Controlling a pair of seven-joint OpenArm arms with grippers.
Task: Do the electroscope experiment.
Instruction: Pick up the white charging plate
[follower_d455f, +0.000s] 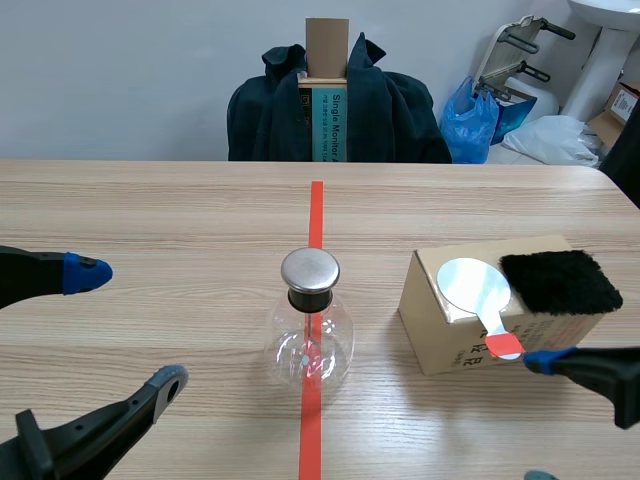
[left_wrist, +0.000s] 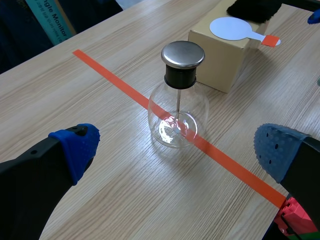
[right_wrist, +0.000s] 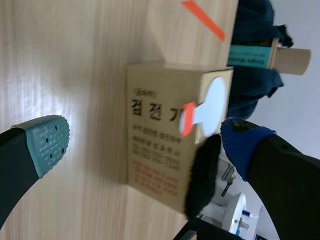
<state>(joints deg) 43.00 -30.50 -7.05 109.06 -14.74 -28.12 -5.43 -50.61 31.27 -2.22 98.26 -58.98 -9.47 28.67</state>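
Note:
A glass flask electroscope (follower_d455f: 309, 332) with a metal cap (left_wrist: 183, 54) stands on the red tape line at mid table. To its right a cardboard box (follower_d455f: 452, 328) carries a white paddle with a red handle tip (follower_d455f: 483, 296) and a black fur pad (follower_d455f: 559, 281). My left gripper (follower_d455f: 128, 330) is open, left of the flask; in the left wrist view the flask (left_wrist: 177, 115) stands ahead between the fingers. My right gripper (right_wrist: 145, 140) is open just in front of the box (right_wrist: 155, 155), with the paddle (right_wrist: 205, 107) and fur (right_wrist: 202, 175) ahead.
A chair draped with a dark jacket (follower_d455f: 340, 110) and holding a cardboard package stands behind the table's far edge. Blue bags (follower_d455f: 480, 115) and white equipment sit at the back right. Bare wood lies to the left of the flask.

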